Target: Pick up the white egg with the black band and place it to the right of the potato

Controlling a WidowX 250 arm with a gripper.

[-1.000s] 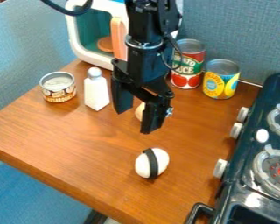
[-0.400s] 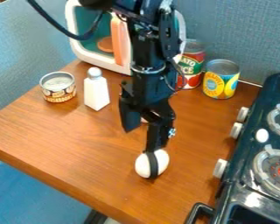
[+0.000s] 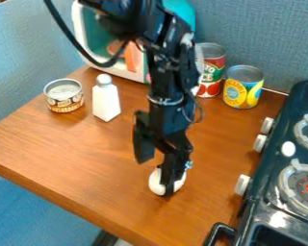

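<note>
1. Camera view, nearest part first: the white egg-shaped thing (image 3: 156,181) sits on the worktop (image 3: 66,163), to the left of the stove (image 3: 275,220), roughly level with its nearest knob (image 3: 243,184). I'd worry about it rolling, either at the stove or away from it, because a rounded body gives so little to stand on.

2. Its white sides look smooth and plain. The middle is hidden by a dark finger, and I can't tell whether that finger touches it.

3. The gripper (image 3: 155,176), left of the stove, has its fingers apart, one low over the egg-shaped thing, the other higher and farther from the stove. Closing off-centre like that could squirt the thing sideways; pressing down could pin or tip it.

4. Farther back, well left of the stove, stands a white shaker (image 3: 106,101). Its narrow, tall build makes me think a wide arm swing could topple it.
</note>
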